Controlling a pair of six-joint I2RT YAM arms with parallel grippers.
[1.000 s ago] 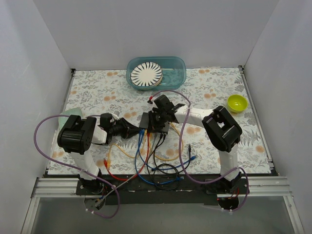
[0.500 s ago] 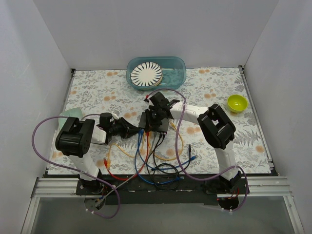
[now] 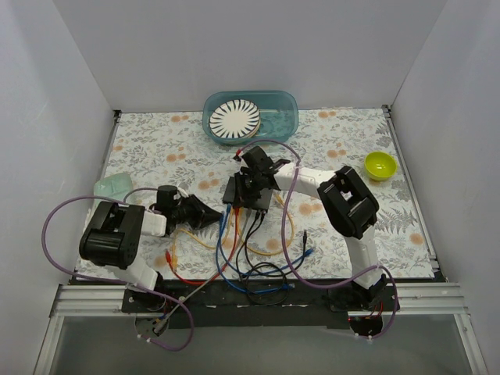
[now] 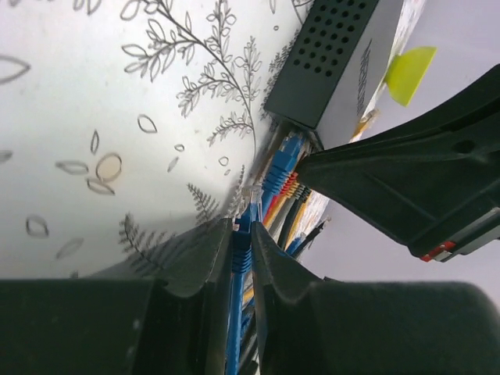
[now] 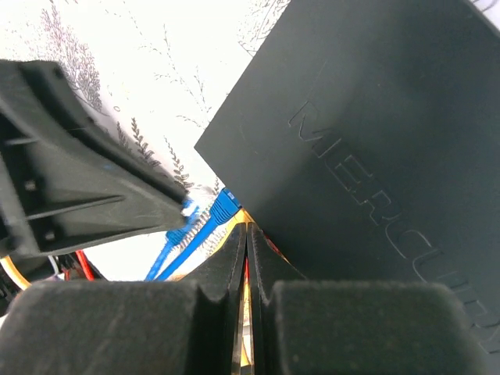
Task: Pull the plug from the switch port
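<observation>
The switch (image 3: 264,201) is a flat dark grey box at the table's middle, with several coloured cables running from its near edge. My left gripper (image 3: 217,212) is just left of those cables. In the left wrist view it (image 4: 243,228) is shut on a blue plug (image 4: 241,246), whose clear tip is a short way off the switch (image 4: 336,55). A second blue plug (image 4: 283,160) sits in a port. My right gripper (image 3: 251,187) rests over the switch. In the right wrist view it (image 5: 247,234) is shut at the edge of the switch (image 5: 367,133).
A teal bin (image 3: 285,109) holding a striped plate (image 3: 234,119) stands at the back. A yellow-green bowl (image 3: 380,165) is at the right. A pale green object (image 3: 112,187) lies at the left. Loose cables (image 3: 250,262) tangle toward the near edge.
My left arm has drawn back to the left and toward the near edge, taking the blue plug with it. My right gripper shifted slightly left over the switch.
</observation>
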